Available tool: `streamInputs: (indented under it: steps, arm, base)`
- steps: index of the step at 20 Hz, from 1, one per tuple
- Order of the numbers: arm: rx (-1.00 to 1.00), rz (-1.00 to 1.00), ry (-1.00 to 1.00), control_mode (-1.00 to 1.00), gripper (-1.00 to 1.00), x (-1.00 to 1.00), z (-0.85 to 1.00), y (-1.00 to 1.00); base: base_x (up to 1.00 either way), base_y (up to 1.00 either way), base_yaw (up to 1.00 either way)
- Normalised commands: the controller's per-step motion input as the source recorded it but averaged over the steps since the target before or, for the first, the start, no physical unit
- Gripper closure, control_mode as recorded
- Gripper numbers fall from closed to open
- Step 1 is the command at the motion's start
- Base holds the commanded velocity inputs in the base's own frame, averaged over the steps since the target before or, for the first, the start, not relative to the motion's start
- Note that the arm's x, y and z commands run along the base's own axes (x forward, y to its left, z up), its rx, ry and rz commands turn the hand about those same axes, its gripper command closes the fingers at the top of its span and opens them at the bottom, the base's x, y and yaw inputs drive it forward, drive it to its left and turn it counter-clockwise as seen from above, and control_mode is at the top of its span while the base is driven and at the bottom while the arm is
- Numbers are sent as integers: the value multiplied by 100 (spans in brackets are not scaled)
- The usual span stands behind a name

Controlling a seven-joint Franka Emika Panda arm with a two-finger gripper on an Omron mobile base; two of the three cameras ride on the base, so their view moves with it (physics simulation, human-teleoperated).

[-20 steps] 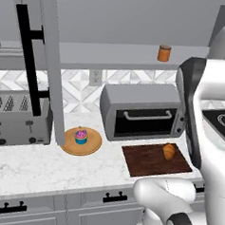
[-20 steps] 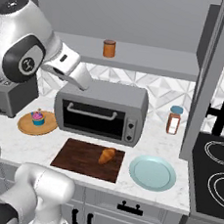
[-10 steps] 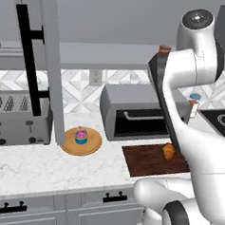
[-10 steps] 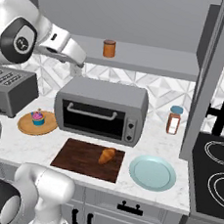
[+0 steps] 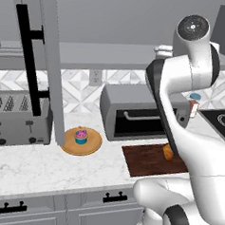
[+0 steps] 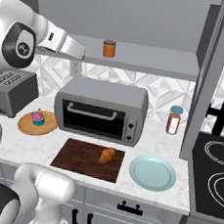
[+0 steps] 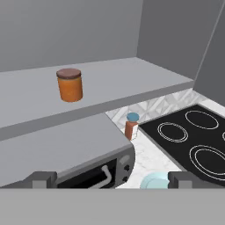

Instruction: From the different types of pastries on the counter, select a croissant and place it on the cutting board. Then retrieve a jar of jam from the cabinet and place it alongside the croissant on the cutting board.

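- Jaws stand wide apart and empty, their two dark tips at the hand view's bottom corners.
- At 11 o'clock of the hand view the orange glass jam jar with a brown lid [image 7: 69,85] stands upright on the grey cabinet shelf [image 7: 145,79].
- Golden croissant [image 6: 106,155] already lies on the dark wooden cutting board [image 6: 79,157].
- Judged best: centre on the jar, approach level, close around its middle.

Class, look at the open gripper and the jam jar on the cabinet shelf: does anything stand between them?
Nothing visible does. In the hand view the jam jar stands alone on the bare shelf, with open space between it and the gripper.
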Motion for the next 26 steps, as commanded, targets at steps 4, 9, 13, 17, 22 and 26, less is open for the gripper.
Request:
streamInputs:
  steps: [4,9,13,17,22,26]
  arm:
    - [0,0,-8,-100,-100,70,0,-6]
    - [0,-2,0,-100,-100,75,11,0]
    - [0,0,3,-100,-100,73,9,-1]
    - [0,0,2,-100,-100,62,0,-6]
    - [0,0,0,-100,-100,49,-3,-10]
    - [0,0,0,-100,-100,28,-11,-13]
  base:
    - [0,0,0]
    - [0,0,0]
    - [0,0,0]
    - [0,0,0]
    - [0,0,0]
    - [0,0,0]
